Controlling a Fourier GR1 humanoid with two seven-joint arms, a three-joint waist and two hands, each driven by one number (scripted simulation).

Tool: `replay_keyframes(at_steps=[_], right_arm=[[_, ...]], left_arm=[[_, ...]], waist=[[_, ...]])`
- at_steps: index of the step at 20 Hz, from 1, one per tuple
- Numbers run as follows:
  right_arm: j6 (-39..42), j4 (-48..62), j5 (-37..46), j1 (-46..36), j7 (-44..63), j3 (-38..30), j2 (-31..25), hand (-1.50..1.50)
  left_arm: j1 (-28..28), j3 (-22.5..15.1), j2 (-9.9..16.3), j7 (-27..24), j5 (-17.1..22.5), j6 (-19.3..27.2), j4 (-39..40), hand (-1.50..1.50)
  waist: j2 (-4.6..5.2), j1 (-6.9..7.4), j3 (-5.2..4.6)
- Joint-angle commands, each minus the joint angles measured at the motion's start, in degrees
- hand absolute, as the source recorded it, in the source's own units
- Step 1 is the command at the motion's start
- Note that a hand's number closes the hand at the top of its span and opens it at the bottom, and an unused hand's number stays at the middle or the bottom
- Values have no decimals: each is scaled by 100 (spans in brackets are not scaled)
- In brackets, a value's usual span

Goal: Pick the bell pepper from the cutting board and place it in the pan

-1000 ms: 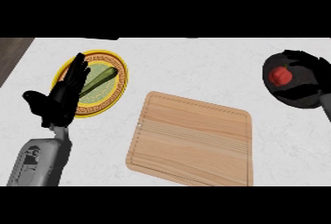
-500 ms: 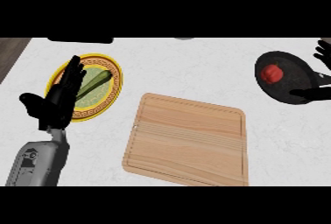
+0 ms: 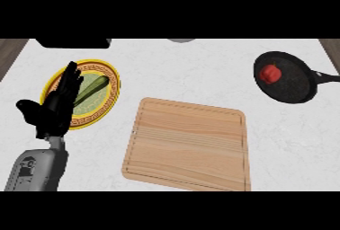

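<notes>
A red bell pepper [image 3: 269, 73] lies inside the black pan [image 3: 292, 90] at the upper right; the pan's handle points right. The wooden cutting board [image 3: 189, 143] in the middle holds nothing. My left hand [image 3: 56, 110] rests open at the left, fingers up, over the edge of a yellow-rimmed plate. My right hand does not show anywhere.
A yellow-rimmed plate [image 3: 109, 85] with a green vegetable [image 3: 93, 89] sits at the upper left, partly hidden by my left hand. A dark object [image 3: 73, 43] and a grey one [image 3: 181, 40] touch the counter's far edge.
My right hand, which was over the pan with the pepper, has let go and pulled away out of view to the right. The pepper stays in the pan.
</notes>
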Motion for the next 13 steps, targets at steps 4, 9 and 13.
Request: replay_keyframes(at_steps=[4, 9, 13], right_arm=[[1553, -165, -295, 666, -990, 2, -602, -150], [1670, -338, -410, 738, -808, 183, -598, -150], [1317, -629, -403, 1250, -1186, 433, -363, -150]], left_arm=[[-32, 89, 179, 197, 59, -123, -65, 0], [120, 224, 193, -100, 134, -183, 128, 0], [302, 15, 39, -62, -105, 21, -161, 0]], waist=[[-61, -134, -9], [-50, -118, -16], [-70, -131, -14]])
